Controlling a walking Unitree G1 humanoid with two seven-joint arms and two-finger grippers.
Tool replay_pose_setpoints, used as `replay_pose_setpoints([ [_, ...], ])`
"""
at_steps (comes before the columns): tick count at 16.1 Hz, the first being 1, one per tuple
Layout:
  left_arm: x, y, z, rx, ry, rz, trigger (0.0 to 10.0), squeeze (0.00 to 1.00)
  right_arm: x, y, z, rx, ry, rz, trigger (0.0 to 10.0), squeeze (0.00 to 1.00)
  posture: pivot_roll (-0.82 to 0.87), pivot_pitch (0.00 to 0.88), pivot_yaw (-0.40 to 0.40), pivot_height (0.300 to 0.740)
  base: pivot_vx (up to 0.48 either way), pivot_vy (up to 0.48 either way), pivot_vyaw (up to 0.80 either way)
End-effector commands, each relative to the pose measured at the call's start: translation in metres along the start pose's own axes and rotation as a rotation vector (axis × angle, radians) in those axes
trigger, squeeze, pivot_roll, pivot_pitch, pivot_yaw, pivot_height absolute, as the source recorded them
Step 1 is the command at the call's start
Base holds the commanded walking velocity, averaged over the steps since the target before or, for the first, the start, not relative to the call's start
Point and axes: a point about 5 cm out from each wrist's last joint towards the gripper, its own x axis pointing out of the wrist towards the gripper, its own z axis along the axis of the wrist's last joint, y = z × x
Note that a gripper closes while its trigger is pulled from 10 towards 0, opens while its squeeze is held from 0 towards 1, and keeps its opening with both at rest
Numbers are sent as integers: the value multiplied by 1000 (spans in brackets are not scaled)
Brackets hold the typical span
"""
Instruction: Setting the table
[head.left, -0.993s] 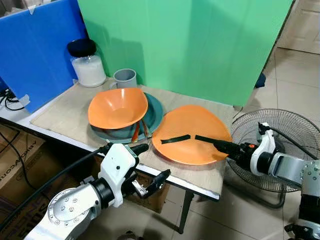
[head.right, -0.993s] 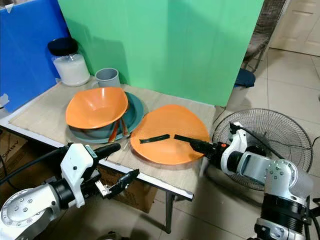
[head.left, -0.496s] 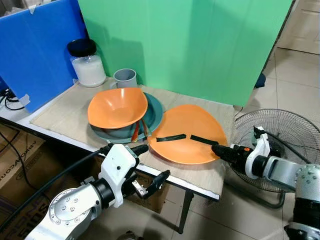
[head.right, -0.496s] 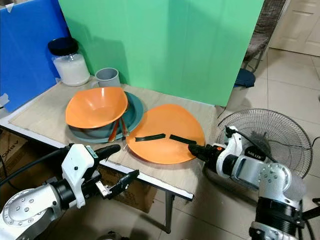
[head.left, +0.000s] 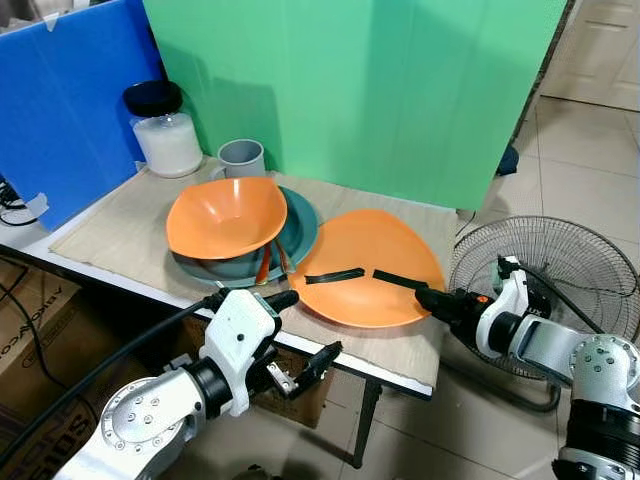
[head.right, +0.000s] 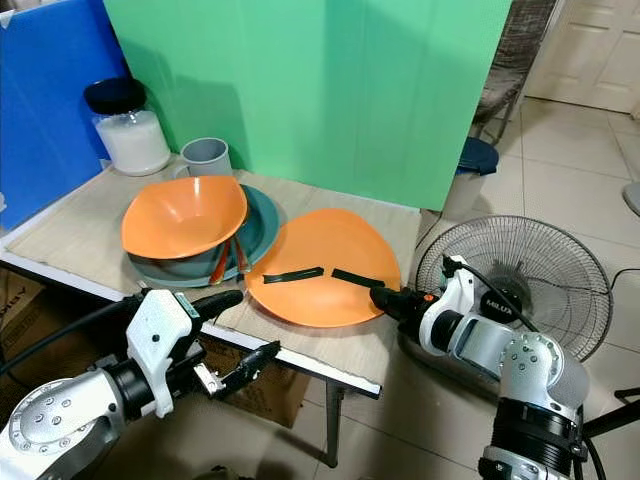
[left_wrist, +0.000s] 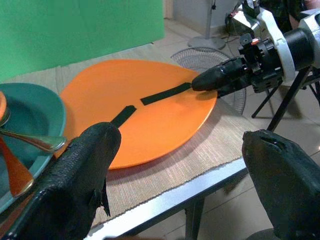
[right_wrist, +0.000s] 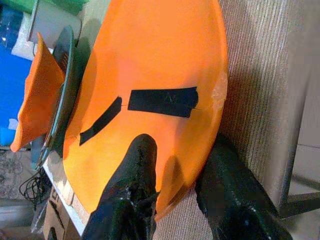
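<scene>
Bare mat (head.left: 120, 235) lies open left of the stacked orange bowl (head.left: 222, 214).

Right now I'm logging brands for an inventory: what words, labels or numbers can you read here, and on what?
Nothing reads with certainty.
Hub label on the round wire floor fan: white letters, too blurred.
Print on the brown cardboard box: turned and cut off, unreadable.
Black strip on the flat orange plastic plate: faint mark, illegible.
</scene>
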Motion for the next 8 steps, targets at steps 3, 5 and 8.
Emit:
replay_pose_setpoints([
  [3,1,2,-2,15,13,14,10000,0,0,-10,-1,27,1,-67,1686,0,-21,0,24,740,0,0,0],
  [5,1,4,-1,21,9,21,10000,0,-5,-12,8,-3,-26,-88,0,0,-22,0,24,740,0,0,0],
  [8,2,5,0,26,4,27,10000,0,-12,-14,22,-31,-48,-112,0,0,-25,0,23,740,0,0,0],
])
